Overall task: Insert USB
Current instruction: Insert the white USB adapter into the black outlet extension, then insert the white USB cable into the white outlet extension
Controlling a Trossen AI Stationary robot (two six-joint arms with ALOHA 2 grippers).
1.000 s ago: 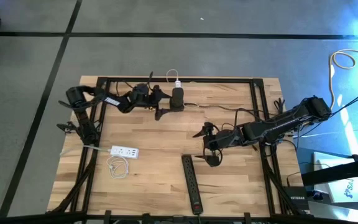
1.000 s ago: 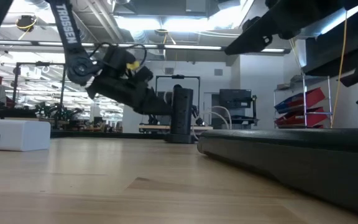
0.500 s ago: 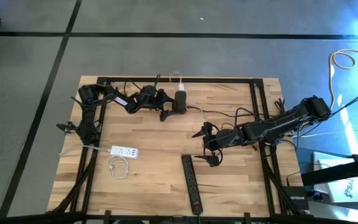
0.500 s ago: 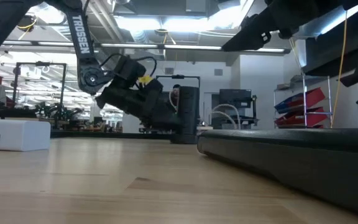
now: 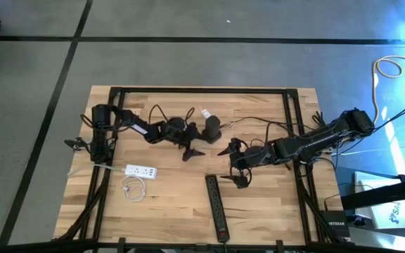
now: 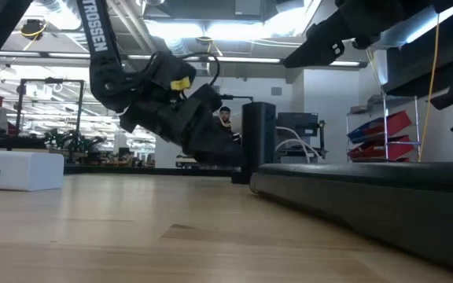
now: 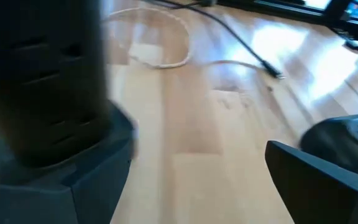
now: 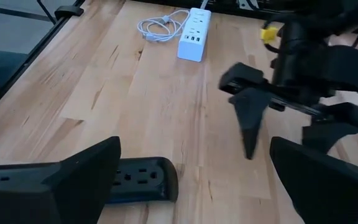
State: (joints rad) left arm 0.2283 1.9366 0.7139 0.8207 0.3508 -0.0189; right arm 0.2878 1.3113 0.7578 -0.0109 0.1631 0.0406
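Observation:
A black upright tower stands on its base near the table's middle. It is outside the open fingers of my left gripper, close to the far finger. A white plug lies just beyond the tower, and its white cable loops on the wood. My right gripper hangs open above the table to the tower's right and touches nothing. My left gripper lies against the tower's lower side wall with its far finger. The other finger stands clear. The fingers come nearly level from the table's left. The tower stays upright, its base on the wood.
A white power strip with a coiled white cable lies at the near left. A black power strip lies near the front edge. A thin black cable crosses the wood beyond the tower.
My left gripper has swung from the far edge toward the table's middle, going nearer and rightward with its fingers open. The tower has slid along with it, still upright. The white plug has followed on the tower's far side.

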